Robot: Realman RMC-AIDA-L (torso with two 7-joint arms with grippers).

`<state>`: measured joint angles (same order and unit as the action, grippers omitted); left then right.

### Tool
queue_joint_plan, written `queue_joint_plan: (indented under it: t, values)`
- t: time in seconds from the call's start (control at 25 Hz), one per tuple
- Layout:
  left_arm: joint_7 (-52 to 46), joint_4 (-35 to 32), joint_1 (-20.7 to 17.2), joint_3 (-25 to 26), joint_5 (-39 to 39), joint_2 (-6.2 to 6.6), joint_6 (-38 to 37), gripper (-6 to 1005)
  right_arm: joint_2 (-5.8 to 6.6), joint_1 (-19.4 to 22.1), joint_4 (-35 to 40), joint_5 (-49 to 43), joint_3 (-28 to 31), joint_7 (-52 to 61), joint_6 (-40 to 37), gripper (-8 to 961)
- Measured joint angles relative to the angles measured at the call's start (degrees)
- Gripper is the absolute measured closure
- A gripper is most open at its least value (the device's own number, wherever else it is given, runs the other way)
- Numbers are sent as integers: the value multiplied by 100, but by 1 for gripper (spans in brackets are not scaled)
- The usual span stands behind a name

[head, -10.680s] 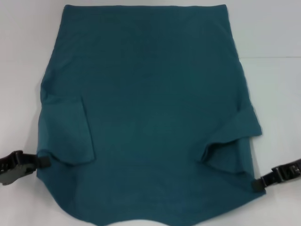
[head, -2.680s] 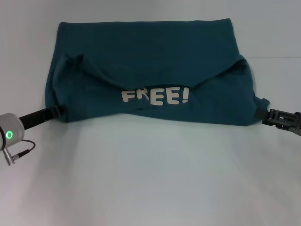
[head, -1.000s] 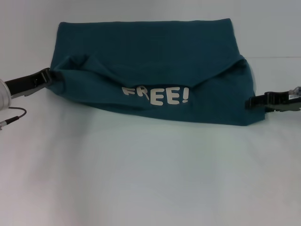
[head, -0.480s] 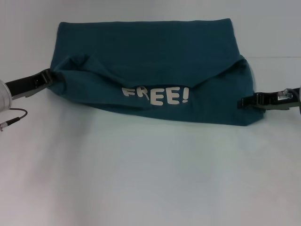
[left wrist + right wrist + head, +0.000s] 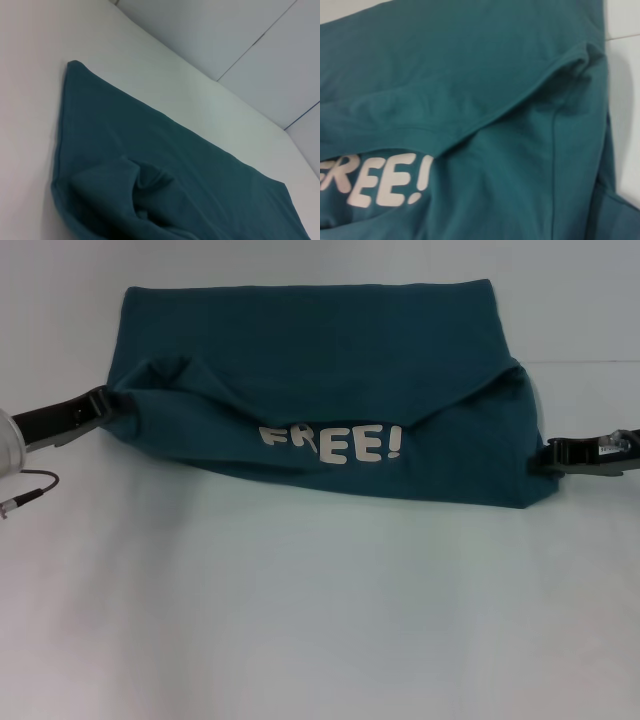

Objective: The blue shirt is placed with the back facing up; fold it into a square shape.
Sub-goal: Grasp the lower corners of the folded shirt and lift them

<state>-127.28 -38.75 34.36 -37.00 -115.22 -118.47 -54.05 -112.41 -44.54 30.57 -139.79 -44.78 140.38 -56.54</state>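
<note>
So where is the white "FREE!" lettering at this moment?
In the head view, the lettering sits near the middle of the blue shirt, on the folded-over near layer, between the left gripper and the right gripper.

Lower half of frame: bare white surface (image 5: 320, 620), open for a hand.
Mid/upper frame: blue shirt (image 5: 320, 360) spans most of the width, only bulk in the way.
Left edge: left hand (image 5: 98, 405) at shirt's side, cable below it.
Right edge: right hand (image 5: 553, 455) at shirt's side.
</note>
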Motion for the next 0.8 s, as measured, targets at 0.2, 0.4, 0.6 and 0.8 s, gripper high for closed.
queue_joint_plan:
  t: [0.2, 0.4, 0.6, 0.8]
  values:
    - [1, 2, 15, 0, 0, 0, 0, 984, -19, 2, -15, -86, -19, 29, 122, 765]
    - [1, 9, 4, 0, 0, 0, 0, 984, -1, -3, -23, -91, -20, 72, 76, 921]
    - [1, 9, -17, 0, 0, 0, -1, 984, 21, 28, -25, -93, 14, 91, -3, 912]
    - [2, 9, -28, 0, -1, -7, 0, 984, 34, 72, 2, -93, 20, 154, -9, 708]
